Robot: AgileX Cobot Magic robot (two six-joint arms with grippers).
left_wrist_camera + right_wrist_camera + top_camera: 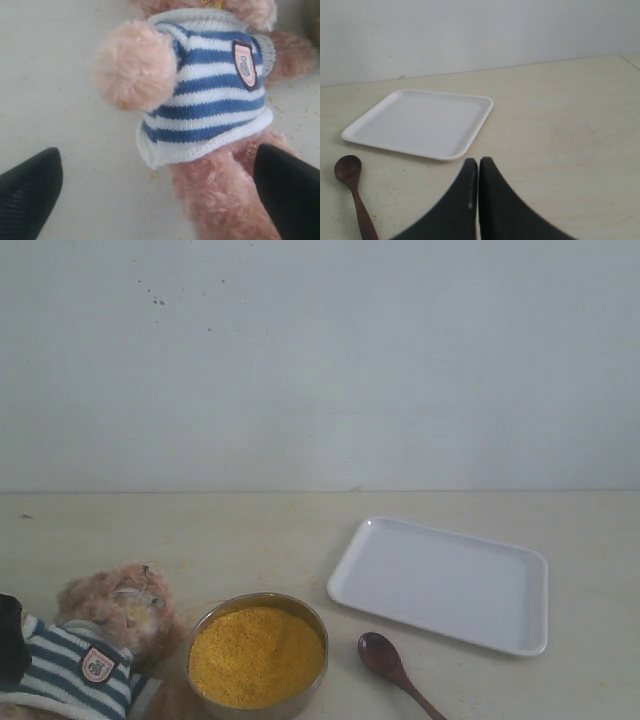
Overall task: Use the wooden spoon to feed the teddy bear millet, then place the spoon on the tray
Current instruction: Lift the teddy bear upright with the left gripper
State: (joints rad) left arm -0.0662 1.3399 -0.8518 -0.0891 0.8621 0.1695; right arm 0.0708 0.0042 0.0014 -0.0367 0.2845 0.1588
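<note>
The teddy bear [120,612] lies on the table at the front left in its striped shirt, and fills the left wrist view [210,90]. My left gripper [157,150] is open wide, its black fingers [30,195] on either side of the bear's lower body without touching it. Right beside the bear stands the metal bowl [316,625] full of yellow millet [256,654]. The wooden spoon [385,658] [351,175] lies on the table between the bowl and the white tray [440,580] [420,122]. My right gripper [478,161] is shut and empty, high over the table.
A dark part of the left arm [8,640] shows at the left edge of the exterior view, over the bear. Loose millet grains [295,117] are scattered on the table around the bear. A pale wall [320,360] rises behind the table.
</note>
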